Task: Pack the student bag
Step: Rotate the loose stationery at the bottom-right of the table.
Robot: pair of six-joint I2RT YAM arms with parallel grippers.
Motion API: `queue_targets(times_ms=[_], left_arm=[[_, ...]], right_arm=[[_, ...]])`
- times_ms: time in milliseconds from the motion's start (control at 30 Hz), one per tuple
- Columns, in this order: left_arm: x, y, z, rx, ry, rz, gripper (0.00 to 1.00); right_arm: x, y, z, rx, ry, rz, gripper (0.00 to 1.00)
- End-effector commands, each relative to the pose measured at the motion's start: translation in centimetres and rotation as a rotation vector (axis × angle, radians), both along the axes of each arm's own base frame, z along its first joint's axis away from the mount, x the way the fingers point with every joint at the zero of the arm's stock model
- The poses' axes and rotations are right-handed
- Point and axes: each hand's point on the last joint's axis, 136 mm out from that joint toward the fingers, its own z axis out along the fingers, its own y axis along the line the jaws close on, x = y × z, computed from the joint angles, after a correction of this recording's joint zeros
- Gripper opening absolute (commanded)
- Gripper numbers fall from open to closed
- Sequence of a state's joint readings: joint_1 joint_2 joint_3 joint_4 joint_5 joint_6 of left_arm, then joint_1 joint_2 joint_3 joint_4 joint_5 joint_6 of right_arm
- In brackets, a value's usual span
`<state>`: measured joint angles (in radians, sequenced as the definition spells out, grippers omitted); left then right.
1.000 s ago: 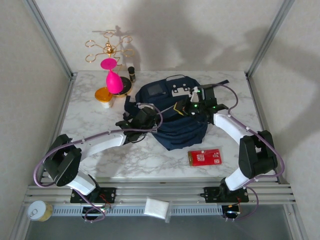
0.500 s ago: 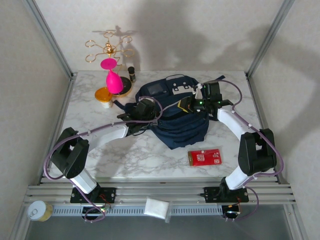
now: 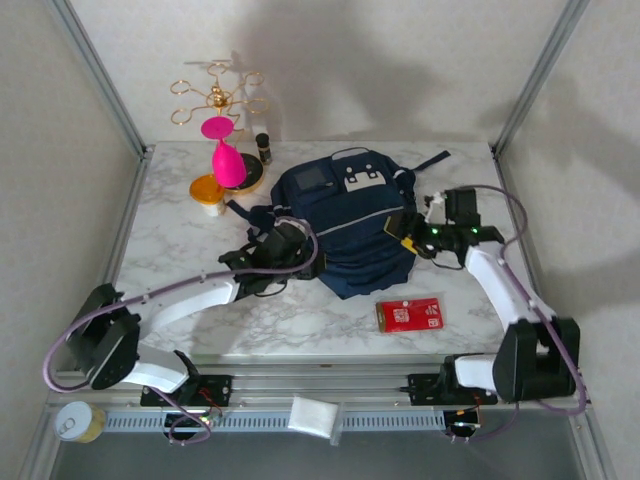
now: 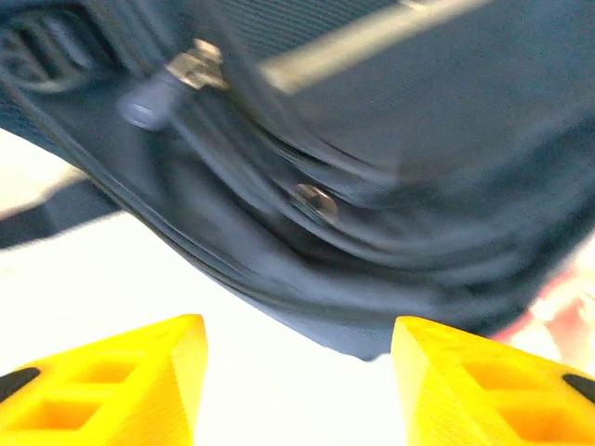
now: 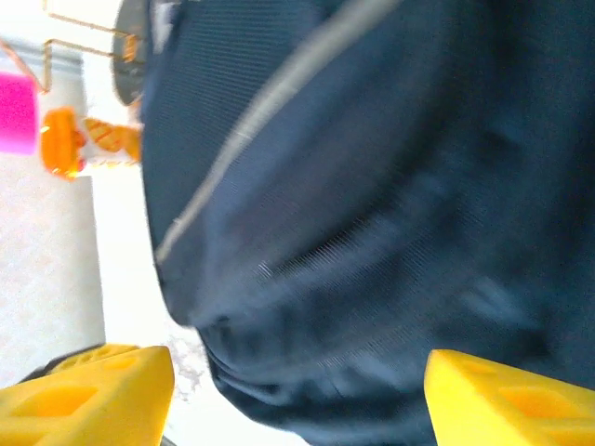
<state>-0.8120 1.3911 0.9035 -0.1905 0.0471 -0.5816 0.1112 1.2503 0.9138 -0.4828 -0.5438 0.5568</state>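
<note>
Student bag (image 3: 345, 225): lies flat in the middle of the marble table (image 3: 300, 325), navy with thin light stripes. The grey square panel and the dotted pale patch are at its far end, and dark straps trail off to both sides.
Left gripper (image 3: 298, 250): hovers at the bag's left edge. In the wrist view its yellow fingers (image 4: 112, 381) stand well apart with nothing between them, and the bag's hem is just beyond the tips.
Right gripper (image 3: 405, 232): is at the bag's right edge, pointing in at it. Its yellow fingers (image 5: 84, 400) are spread wide and pinch no fabric.
Zip pull (image 4: 191, 67): a metal tab on the bag's seam, blurred, with a small round stud (image 4: 311, 197) further along.
Red packet (image 3: 410, 315): lies flat on the marble near the bag's near right corner, apart from it.
Pink goblet (image 3: 225, 152): hangs upside down at the far left above a dark disc, with an orange-lidded tub (image 3: 207, 190) just beside it.
Gold rack (image 3: 215, 95): stands behind the goblet, with a small dark bottle (image 3: 264, 147) at its right.
Tin can (image 3: 75, 420): sits off the table at the near left corner of the frame.
</note>
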Motion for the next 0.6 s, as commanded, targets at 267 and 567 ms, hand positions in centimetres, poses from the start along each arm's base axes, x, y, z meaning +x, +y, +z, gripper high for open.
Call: queue_targets(times_ms=[267, 567], left_arm=[[-4.8, -9.0, 0.3, -0.202, 0.052, -0.234, 0.64], [-5.8, -16.1, -3.0, -0.191, 0.084, -0.381, 0.61]], right_arm=[[-13.1, -7.6, -7.1, -0.277, 0.338, -0.329, 0.84], [-15.1, -6.0, -10.8, -0.203, 0.421, -0.376, 0.9]])
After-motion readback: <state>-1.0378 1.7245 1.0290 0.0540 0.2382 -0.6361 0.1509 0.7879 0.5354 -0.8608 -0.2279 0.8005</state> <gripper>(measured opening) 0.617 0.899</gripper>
